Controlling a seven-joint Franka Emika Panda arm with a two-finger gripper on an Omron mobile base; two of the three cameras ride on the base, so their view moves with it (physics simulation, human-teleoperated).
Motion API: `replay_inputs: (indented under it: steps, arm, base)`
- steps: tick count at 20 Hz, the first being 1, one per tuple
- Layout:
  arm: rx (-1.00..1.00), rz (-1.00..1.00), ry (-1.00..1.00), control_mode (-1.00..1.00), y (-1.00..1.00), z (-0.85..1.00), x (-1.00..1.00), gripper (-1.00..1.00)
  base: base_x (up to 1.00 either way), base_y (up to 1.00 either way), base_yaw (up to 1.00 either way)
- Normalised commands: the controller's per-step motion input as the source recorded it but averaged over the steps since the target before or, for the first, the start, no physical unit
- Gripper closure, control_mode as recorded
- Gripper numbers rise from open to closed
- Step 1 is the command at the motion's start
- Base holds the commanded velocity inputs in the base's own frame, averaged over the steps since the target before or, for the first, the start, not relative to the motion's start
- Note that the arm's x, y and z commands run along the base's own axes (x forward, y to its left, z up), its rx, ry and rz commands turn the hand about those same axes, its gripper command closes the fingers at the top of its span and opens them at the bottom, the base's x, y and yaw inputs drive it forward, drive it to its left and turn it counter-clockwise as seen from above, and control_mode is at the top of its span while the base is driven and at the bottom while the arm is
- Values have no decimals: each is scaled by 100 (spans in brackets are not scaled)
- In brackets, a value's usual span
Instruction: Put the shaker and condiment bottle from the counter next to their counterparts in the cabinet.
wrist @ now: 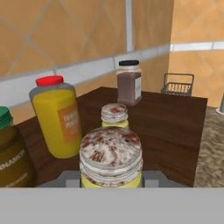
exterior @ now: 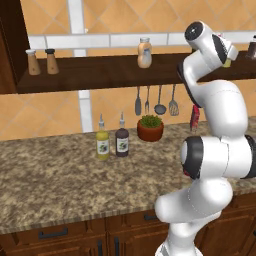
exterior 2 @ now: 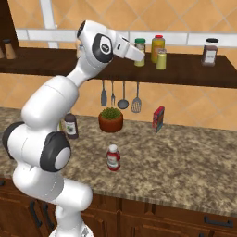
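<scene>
Cabinet (exterior 2: 185, 74) holds yellow red-capped jar (wrist: 57, 118), dark-filled jar (wrist: 129, 83) and twin shaker (wrist: 114, 116); gripper (wrist: 111, 179) clamps shaker (wrist: 110, 159) just before it.

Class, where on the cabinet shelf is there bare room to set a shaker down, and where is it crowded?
Bare shelf lies between the standing shaker and the brown-filled jar. It is crowded left of that shaker, where the yellow red-capped bottle, green-lidded jar and gripper cluster.
</scene>
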Motion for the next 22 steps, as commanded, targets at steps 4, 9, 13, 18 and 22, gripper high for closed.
replay_inputs:
  steps: [4,9,13,18,22]
  arm:
    - [0,0,0,-100,0,-10,16,-100]
    - [0,0,0,-100,-3,-8,11,-100]
    - [0,0,0,-100,-4,-7,8,-100]
    - [-2,0,-1,-100,12,-2,-1,-100]
    - [-6,4,-6,-100,69,0,-31,-100]
  base:
    - [0,0,0]
    - [0,0,0]
    - [0,0,0]
    - [0,0,0]
    - [0,0,0]
